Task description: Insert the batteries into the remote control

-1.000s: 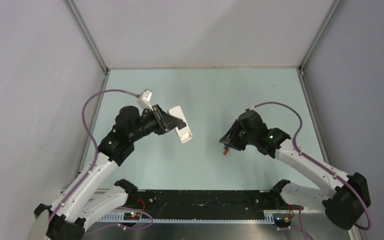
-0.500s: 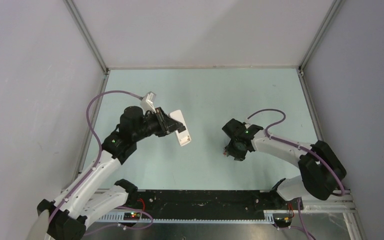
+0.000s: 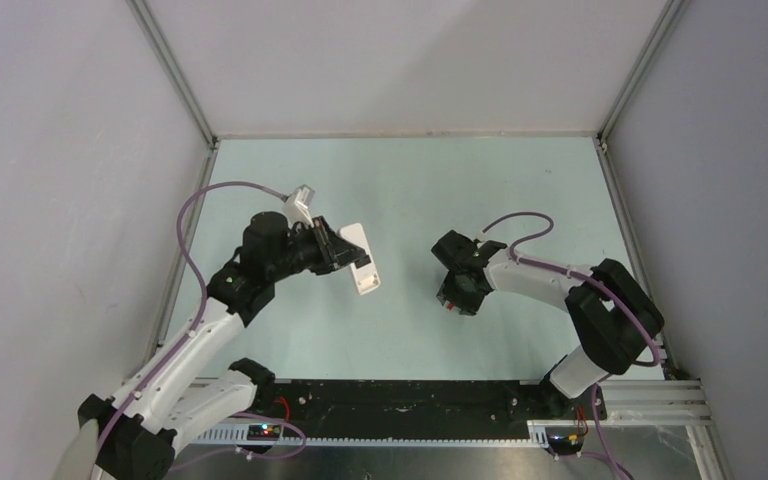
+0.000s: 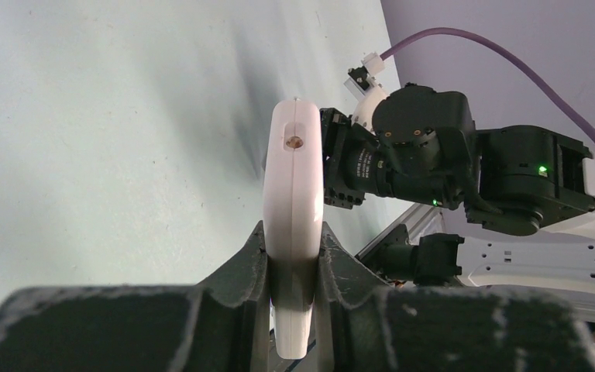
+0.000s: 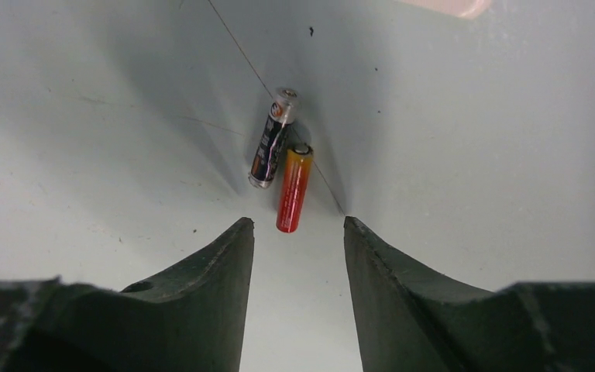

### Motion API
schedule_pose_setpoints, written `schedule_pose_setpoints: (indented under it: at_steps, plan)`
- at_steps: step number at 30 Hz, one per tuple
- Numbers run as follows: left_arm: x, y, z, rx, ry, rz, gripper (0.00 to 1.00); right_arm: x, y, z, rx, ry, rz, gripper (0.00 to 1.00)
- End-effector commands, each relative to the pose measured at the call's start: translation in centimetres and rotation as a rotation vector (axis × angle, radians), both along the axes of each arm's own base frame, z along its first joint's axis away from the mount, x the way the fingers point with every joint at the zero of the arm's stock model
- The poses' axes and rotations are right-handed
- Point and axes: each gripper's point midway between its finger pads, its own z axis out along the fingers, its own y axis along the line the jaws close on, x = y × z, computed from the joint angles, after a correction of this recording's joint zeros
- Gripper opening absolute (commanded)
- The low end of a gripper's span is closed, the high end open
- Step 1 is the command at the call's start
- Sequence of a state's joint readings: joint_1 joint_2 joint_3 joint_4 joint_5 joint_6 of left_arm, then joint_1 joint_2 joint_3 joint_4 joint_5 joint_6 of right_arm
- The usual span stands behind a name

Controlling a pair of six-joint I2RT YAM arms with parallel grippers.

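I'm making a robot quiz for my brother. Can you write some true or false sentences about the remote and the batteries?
1. The left gripper is pinching the remote. True.
2. The orange battery and the black battery lie on the table. True.
3. The right gripper is squeezing the orange battery. False: its jaws are open and not touching it.
4. The black battery is inside the remote. False: it lies on the table beside the orange one.
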State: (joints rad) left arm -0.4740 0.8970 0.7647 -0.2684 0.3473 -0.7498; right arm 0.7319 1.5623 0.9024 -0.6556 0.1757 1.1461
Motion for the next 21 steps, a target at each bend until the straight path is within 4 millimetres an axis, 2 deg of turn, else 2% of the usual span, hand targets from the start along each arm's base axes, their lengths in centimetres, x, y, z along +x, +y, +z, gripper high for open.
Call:
schedule_pose_setpoints:
  at_steps: [1,4,10,14,21]
  plan:
    - [0.3,0.1,0.5,-0.001,-0.046,-0.015,0.00,1.3,0.5,0.1,-0.017,-0.028,-0.035,0.49]
    - [0.2,0.3,0.3,-0.001,-0.045,-0.017,0.00,1.7,0.5,0.6,-0.034,-0.054,-0.052,0.42]
    - [0.2,0.4,-0.2,0.004,-0.035,-0.017,0.00,2.3,0.5,0.5,-0.067,-0.050,-0.072,0.38]
    - [0.3,0.5,-0.2,0.006,-0.040,-0.013,0.00,1.8,0.3,-0.1,-0.095,-0.005,-0.091,0.34]
    - [0.5,0.8,0.1,0.009,-0.053,0.008,0.00,0.8,-0.2,-0.8,-0.121,0.048,-0.111,0.32]
